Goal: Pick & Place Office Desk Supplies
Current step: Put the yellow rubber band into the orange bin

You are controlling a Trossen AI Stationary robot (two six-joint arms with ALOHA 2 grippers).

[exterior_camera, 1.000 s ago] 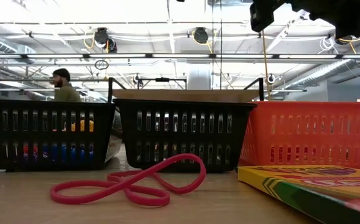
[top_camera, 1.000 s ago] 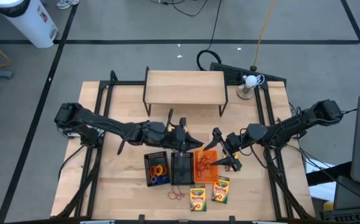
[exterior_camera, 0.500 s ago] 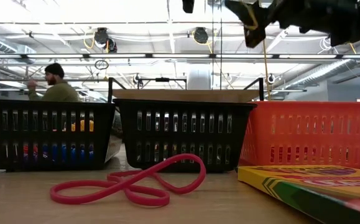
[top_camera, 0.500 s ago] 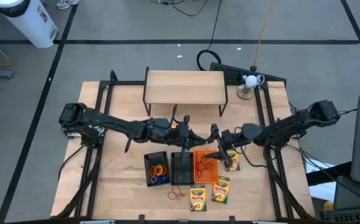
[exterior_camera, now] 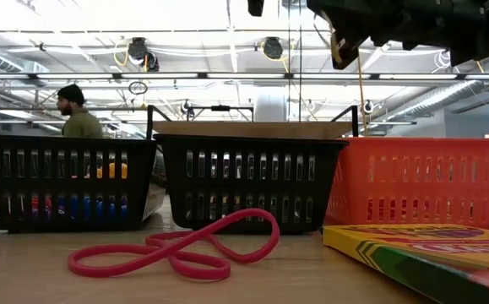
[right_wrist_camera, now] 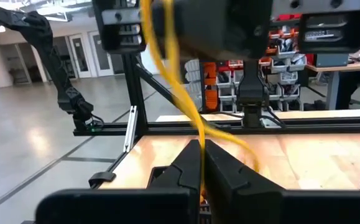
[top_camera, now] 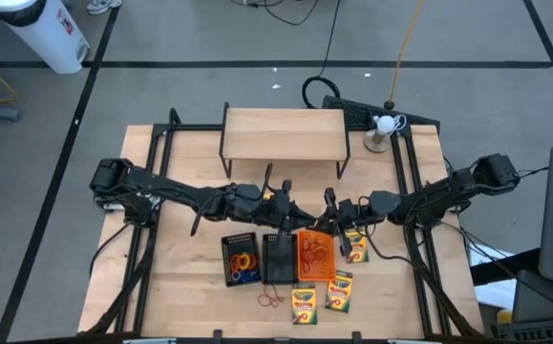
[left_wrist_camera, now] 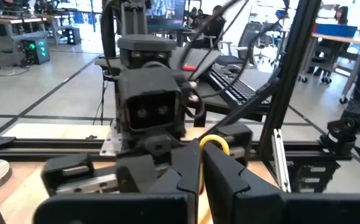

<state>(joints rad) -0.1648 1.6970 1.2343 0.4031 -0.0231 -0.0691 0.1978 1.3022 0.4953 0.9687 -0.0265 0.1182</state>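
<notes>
- The left gripper (top_camera: 288, 208) and the right gripper (top_camera: 330, 212) met nose to nose above the far edge of the tray row, well above the table (top_camera: 190, 277).
- In the left wrist view, the left fingers (left_wrist_camera: 226, 177) were closed on a yellow rubber band (left_wrist_camera: 214, 144), whose loop stood up just beyond the tips.
- In the right wrist view, the right fingers (right_wrist_camera: 229, 168) were pressed together on the same stretched band, which ran up and away toward the other arm.
- The band therefore appeared to be held by both grippers at once, a hand-over in progress over the orange mesh tray (top_camera: 315, 256).
- Beside it stood the middle black mesh tray (top_camera: 278, 259) and the outer black mesh tray (top_camera: 240, 259), the latter already holding bands.
- Three crayon boxes (top_camera: 305, 305) and a red rubber band (top_camera: 272, 298) lay on the table nearer the front; the band also showed in the low view.
- To do this step well, one gripper should probably let go only when the other's hold is secure.
- The band ought to be kept slack, since a stretched band may snap away on release.
</notes>
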